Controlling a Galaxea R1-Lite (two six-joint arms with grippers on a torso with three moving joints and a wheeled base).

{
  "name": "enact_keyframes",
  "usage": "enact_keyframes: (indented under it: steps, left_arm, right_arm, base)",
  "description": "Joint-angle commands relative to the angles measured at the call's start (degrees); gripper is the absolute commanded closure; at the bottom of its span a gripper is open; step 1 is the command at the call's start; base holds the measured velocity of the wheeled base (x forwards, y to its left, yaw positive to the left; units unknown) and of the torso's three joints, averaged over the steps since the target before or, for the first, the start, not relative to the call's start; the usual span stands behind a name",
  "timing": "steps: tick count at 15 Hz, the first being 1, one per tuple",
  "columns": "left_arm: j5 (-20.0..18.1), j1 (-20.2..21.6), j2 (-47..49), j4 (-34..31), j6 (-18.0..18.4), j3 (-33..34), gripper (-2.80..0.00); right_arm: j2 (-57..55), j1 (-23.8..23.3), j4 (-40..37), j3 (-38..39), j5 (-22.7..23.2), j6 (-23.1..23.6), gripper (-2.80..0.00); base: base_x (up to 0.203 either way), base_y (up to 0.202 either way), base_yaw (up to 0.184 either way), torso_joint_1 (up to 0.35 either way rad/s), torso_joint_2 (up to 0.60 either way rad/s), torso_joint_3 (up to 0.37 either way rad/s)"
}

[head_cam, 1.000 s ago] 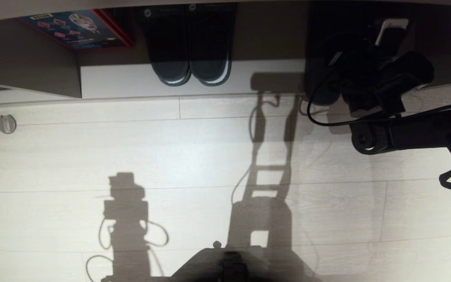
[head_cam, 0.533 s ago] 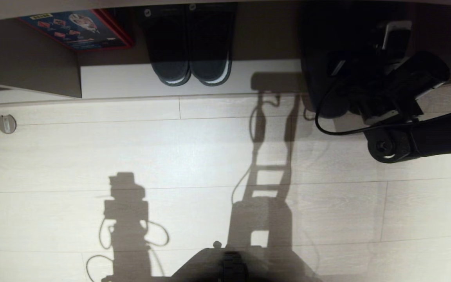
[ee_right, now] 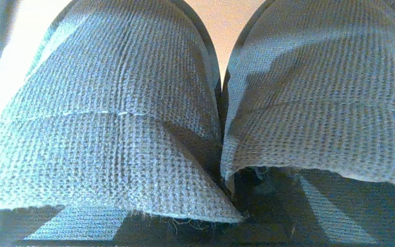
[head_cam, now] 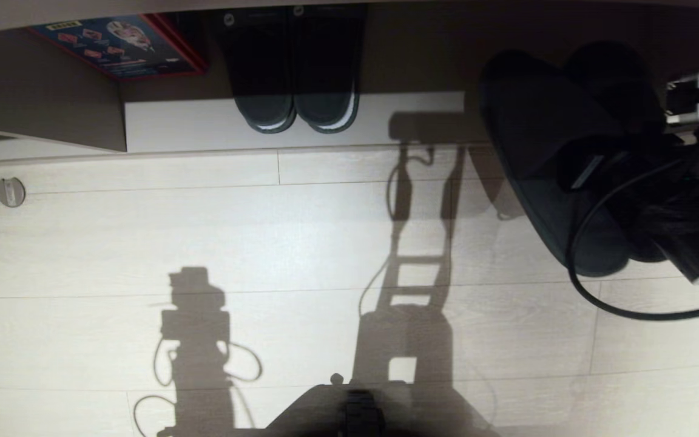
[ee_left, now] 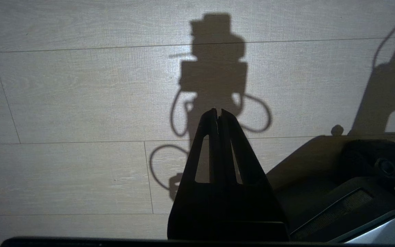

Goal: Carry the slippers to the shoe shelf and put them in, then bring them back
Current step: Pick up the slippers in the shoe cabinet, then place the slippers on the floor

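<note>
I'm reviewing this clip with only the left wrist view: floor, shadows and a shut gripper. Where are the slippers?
Observer: In the head view the slippers are at the far right, partly over the floor, with the right gripper shut on them.
Operator: Both in that one gripper?
Observer: Yes. The right wrist view shows their two toe bands pressed side by side.
Operator: Is anything in the shelf?
Observer: A black pair sits in the shelf, next to a red-edged box.
</note>
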State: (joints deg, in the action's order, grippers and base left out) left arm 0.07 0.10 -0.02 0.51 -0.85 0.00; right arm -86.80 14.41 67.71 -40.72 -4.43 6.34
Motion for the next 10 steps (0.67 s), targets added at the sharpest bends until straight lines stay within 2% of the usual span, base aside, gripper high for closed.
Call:
enact_keyframes:
  steps: [1, 5, 8, 10]
  left_arm:
    - [0.0, 0.0, 0.0, 0.0, 0.0, 0.0, 0.0]
    - [0.0, -0.1, 0.0, 0.0, 0.0, 0.0, 0.0]
    - [0.0, 0.0, 0.0, 0.0, 0.1, 0.0, 0.0]
    - [0.0, 0.0, 0.0, 0.0, 0.1, 0.0, 0.0]
  right_arm:
    - [12.3, 1.0, -3.2, 7.3, -0.1, -0.1, 0.0]
    - [32.6, 2.4, -17.7, 16.1, -0.2, -1.6, 0.0]
    - [45.5, -2.0, -28.7, 19.8, 0.1, -2.6, 0.0]
    - [51.9, -4.9, -33.0, 22.2, 0.2, -2.8, 0.0]
  base:
    - [0.0, 0.0, 0.0, 0.0, 0.0, 0.0]
    - [0.0, 0.0, 0.0, -0.001, 0.0, 0.006]
    - [0.0, 0.0, 0.0, 0.0, 0.0, 0.0]
    - [0.0, 0.0, 0.0, 0.0, 0.0, 0.0]
